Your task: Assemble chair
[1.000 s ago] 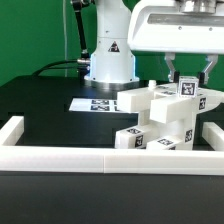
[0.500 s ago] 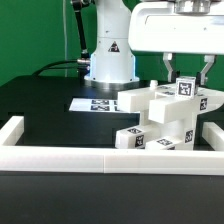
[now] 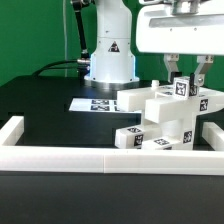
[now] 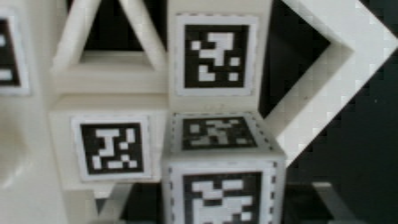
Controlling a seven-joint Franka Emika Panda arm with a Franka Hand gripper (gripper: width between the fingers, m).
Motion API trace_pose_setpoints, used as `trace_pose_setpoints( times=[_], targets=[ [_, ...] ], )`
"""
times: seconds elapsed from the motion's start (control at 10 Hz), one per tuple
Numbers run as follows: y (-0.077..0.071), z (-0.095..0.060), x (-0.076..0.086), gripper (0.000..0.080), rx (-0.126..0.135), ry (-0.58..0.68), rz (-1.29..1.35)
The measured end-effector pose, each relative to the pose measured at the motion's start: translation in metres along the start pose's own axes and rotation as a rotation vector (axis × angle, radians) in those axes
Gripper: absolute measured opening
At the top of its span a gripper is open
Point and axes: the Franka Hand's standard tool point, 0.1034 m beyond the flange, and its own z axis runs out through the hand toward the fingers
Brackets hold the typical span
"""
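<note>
Plastic, matte and white, makes up the chair (image 3: 158, 122) in the exterior view: blocky slabs and bars stacked in steps, with square black-and-white tags (image 3: 134, 137) on their flat faces. It stands on the black table (image 3: 40, 110) directly below the gripper (image 3: 187, 80), whose two dark fingers (image 3: 170, 70) are pinched on a square tagged post (image 3: 186, 90) at the chair's top. Lower down, to the exterior view's left of the gripper, lies the marker board (image 3: 88, 102), thin and flat. A long smooth white rail (image 3: 90, 160) runs below the gripper, nearer the camera.

In the wrist view the chair fills the picture just beneath the gripper. It shows as sharp-edged square blocks, each face carrying a crisp pixelated tag, and slanted white bars (image 4: 356, 45) against darkness.
</note>
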Motion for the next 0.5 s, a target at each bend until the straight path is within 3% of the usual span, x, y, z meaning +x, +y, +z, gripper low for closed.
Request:
trace_pose_setpoints(
  times=[0.5],
  targets=[
    [-0.0019, 0.0001, -0.0037, 0.0288, 0.009, -0.018, 0.343]
  ],
)
